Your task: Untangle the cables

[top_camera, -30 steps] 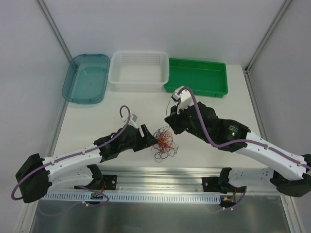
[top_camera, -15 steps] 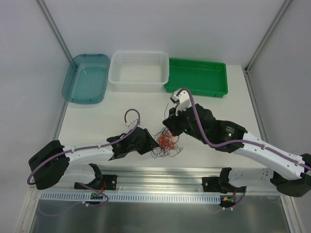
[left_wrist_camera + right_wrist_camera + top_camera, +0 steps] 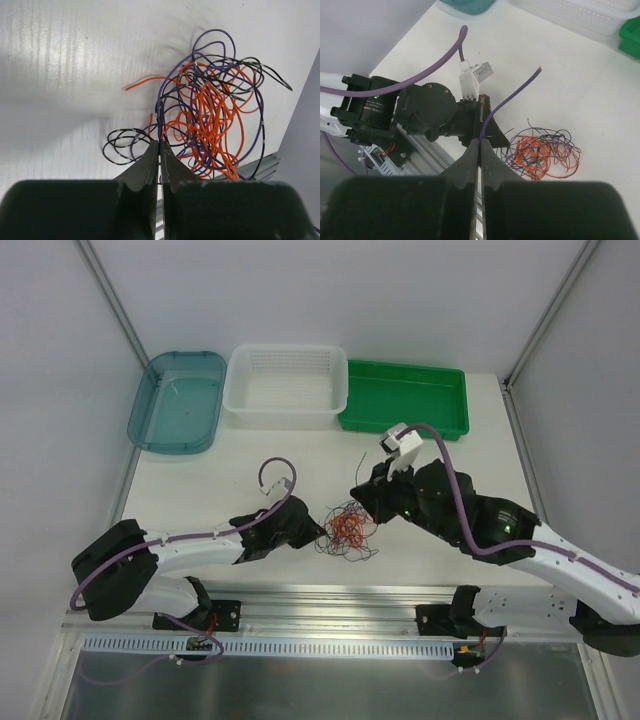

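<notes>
The cables [image 3: 346,529] lie as one tangle of thin orange, purple and black loops on the white table between my two arms. My left gripper [image 3: 321,533] sits at the tangle's left edge. In the left wrist view its jaws [image 3: 159,143] are shut on a dark strand leading into the cables [image 3: 210,115]. My right gripper [image 3: 361,491] is held high above and to the right of the tangle. It is shut [image 3: 481,141] on a purple cable [image 3: 512,95] whose free end sticks up. The cables [image 3: 542,152] lie below it.
Along the far edge stand a teal bin [image 3: 178,400], a white basket [image 3: 287,385] and a green tray [image 3: 405,400]. An aluminium rail [image 3: 330,595] runs along the near edge just below the tangle. White walls close in both sides.
My left gripper has gone from open to shut on a strand at the tangle's left edge. My right arm has moved right with the purple cable, and the tangle has shifted slightly.
</notes>
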Robot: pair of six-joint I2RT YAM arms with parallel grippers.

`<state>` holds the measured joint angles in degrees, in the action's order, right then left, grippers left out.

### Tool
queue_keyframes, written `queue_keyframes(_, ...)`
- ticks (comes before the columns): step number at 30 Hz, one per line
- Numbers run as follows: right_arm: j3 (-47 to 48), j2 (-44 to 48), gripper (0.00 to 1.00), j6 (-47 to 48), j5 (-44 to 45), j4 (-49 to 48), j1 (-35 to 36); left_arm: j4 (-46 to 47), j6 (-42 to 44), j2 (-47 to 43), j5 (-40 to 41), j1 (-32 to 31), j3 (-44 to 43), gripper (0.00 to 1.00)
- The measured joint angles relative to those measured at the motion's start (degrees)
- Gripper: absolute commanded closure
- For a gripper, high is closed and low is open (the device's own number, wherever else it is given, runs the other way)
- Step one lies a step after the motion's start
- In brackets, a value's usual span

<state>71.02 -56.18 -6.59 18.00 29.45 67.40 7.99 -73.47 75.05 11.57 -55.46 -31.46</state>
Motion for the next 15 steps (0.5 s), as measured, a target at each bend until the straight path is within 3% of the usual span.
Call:
queue_keyframes(5, 2.32, 3.1, 0.99, 1.16, 3.37, 4.63, -0.02, -0.26, 1.36, 0.33, -0.11, 4.13, 0.17, 1.0)
queue_keyframes(15, 17.97, 9.16, 0.99, 7.02, 13.42, 14.99, -0.02, -11.96, 11.08, -9.09, 2.03, 28.11, 0.52, 1.0)
